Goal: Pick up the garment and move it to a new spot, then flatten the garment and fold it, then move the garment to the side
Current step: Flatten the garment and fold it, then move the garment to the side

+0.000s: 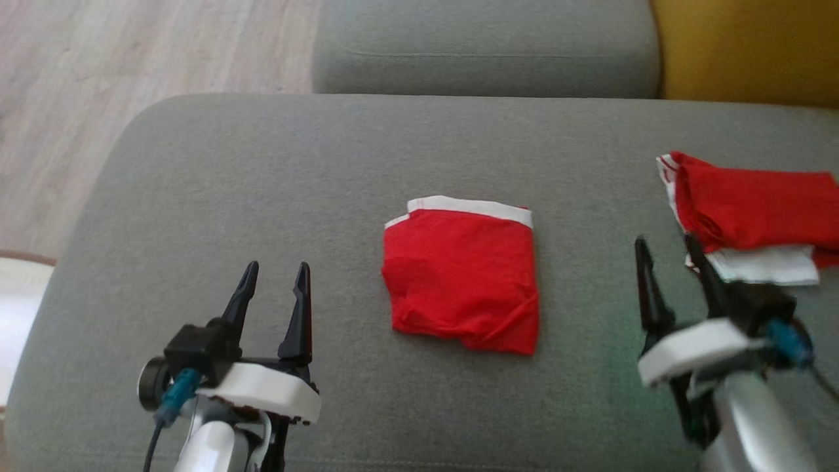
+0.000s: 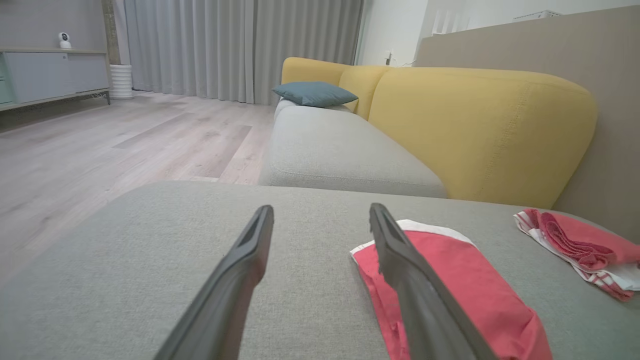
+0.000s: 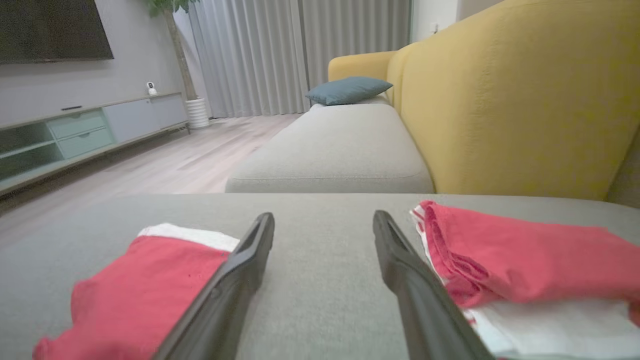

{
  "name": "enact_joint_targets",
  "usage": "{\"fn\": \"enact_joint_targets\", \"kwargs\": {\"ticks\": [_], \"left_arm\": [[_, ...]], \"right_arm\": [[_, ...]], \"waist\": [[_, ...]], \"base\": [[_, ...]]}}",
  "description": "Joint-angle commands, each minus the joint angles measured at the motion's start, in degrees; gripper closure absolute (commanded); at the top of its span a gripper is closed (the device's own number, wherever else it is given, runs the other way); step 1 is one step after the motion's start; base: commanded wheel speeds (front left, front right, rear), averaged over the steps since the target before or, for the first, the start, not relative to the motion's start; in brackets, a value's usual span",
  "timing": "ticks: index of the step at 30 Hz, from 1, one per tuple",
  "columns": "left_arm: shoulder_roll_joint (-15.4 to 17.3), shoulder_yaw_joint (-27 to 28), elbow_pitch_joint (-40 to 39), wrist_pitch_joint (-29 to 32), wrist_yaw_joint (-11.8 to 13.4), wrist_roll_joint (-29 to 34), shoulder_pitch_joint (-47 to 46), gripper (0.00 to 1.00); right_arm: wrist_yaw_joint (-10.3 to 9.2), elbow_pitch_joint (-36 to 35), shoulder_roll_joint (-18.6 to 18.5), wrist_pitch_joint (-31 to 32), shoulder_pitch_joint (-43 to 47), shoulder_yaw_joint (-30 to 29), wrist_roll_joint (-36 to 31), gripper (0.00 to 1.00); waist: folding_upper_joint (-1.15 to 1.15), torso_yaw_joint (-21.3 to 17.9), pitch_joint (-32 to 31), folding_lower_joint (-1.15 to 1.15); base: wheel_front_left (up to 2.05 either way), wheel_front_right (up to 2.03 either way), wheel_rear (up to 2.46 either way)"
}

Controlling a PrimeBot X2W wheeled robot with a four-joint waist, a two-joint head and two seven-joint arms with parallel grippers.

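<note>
1. Two sets of fingers stand spread and empty: left gripper (image 1: 276, 267); right gripper (image 1: 666, 242).
2. I see the garment (image 1: 462, 282) folded into a red square with a white band, mid grey cushion (image 1: 262, 164); a second red pile (image 1: 754, 210) lies to its right.
3. My wrist views add a yellow backrest (image 2: 480, 130); a blue pillow (image 2: 314, 93).

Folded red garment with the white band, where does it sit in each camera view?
Head view: folded red garment at the centre of the grey cushion.
Left wrist view: garment lower right, reaching the bottom edge.
Right wrist view: garment lower left.
Shared landmark: the red and white pile lies to its right in all three.
</note>
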Motion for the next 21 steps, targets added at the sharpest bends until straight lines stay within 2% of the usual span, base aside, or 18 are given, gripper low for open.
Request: {"fn": "enact_joint_targets", "kwargs": {"ticks": [1, 3, 8, 15, 21], "left_arm": [[0.16, 2.36, -2.31, -0.71, 0.45, -0.59, -3.4, 0.0], [0.15, 2.45, -2.44, -0.71, 0.67, -0.68, -3.0, 0.0], [0.15, 2.81, -2.86, -0.71, 1.01, -0.39, -1.76, 0.0], [0.15, 2.46, -3.84, -0.71, 1.29, -0.79, -0.65, 0.0], [0.15, 1.17, -2.9, -0.71, 0.72, -0.89, -1.49, 0.0]], "right_arm": [[-0.04, -3.11, 1.2, -0.77, 0.22, 0.45, -1.89, 0.0], [-0.04, -7.46, 3.42, -0.78, 4.72, -2.59, -5.86, 0.0], [-0.04, -12.25, 4.88, -0.15, 9.42, -4.48, -8.56, 0.0], [-0.04, -15.76, 5.1, 1.34, 11.32, -4.22, -7.2, 0.0], [-0.04, -17.03, 5.11, 3.68, 11.2, -2.34, -4.21, 0.0]], "waist": [[0.0, -1.03, 0.09, 0.0], [0.0, -2.24, -0.01, 0.0], [0.0, -3.26, 0.11, 0.0], [0.0, -3.39, 0.42, 0.0], [0.0, -1.73, 1.99, 0.0]], "base": [[0.0, 0.0, 0.0], [0.0, 0.0, 0.0], [0.0, 0.0, 0.0], [0.0, 0.0, 0.0], [0.0, 0.0, 0.0]]}}
